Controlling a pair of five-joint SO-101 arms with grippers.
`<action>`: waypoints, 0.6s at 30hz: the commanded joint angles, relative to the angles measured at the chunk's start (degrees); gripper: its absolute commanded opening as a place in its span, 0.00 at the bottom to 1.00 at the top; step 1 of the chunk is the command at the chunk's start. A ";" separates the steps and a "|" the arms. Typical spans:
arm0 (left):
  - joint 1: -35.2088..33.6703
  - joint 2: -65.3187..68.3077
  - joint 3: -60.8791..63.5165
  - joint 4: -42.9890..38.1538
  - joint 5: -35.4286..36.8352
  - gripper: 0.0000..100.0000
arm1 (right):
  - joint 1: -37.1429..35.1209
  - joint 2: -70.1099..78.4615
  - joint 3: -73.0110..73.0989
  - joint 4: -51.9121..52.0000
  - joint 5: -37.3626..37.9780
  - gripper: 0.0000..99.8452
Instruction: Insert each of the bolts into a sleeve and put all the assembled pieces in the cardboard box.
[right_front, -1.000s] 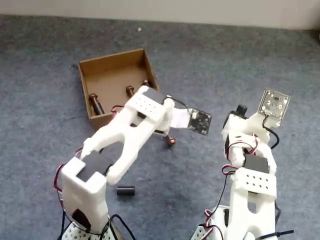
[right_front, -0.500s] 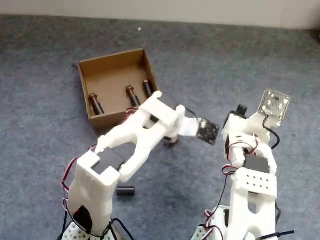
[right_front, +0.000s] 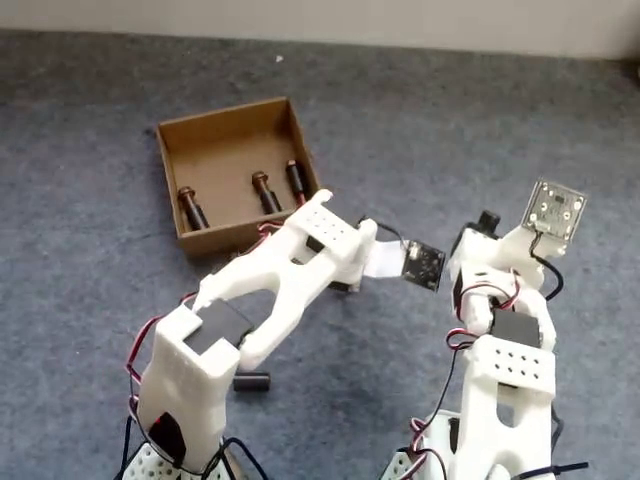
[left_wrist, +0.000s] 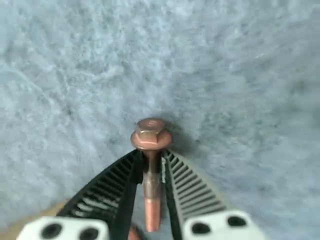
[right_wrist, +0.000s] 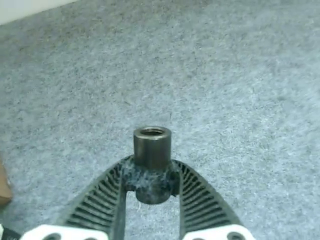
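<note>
**Bolt (left_wrist: 151, 145) and sleeve (right_wrist: 152, 150), one in each hand**

The bolt is small, hard and made of copper-coloured metal. It will not bend or squash. I think it is a bit heavy for its size, and its smooth stem may slip. The best place to hold it is on the stem, just under the wide six-sided head. That is where the left hand (left_wrist: 151, 156) has it. The two fingers are nearly shut and pinch the stem from both sides. The head sticks out past the fingertips, and the stem runs back between the fingers. The bolt is down on the grey tabletop (right_front: 450, 120), near its middle, close to the near right corner of the cardboard box (right_front: 168, 175).

The sleeve is a short dark metal tube. It is hard too, and round, so it could roll if dropped. The right hand (right_wrist: 151, 165) grips its lower end, open just as wide as the tube. The open hole faces away from the hand, ready for a bolt.

The cardboard box sits toward the far left corner of the tabletop. Three done pieces (right_front: 190, 208) (right_front: 265, 192) (right_front: 297, 180) lie inside it. A spare sleeve (right_front: 252, 380) lies near the near edge, beside the left arm's base.
</note>
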 joint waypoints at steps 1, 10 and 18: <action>-1.89 -8.84 -0.92 2.20 6.24 0.01 | 0.75 -2.24 -1.01 -1.71 -2.11 0.01; -7.52 -24.84 -0.84 5.54 24.00 0.01 | 0.40 -2.33 -0.75 -1.71 -2.37 0.01; -12.26 -43.74 9.36 7.74 37.27 0.01 | -3.21 -3.21 -1.10 1.63 -2.11 0.01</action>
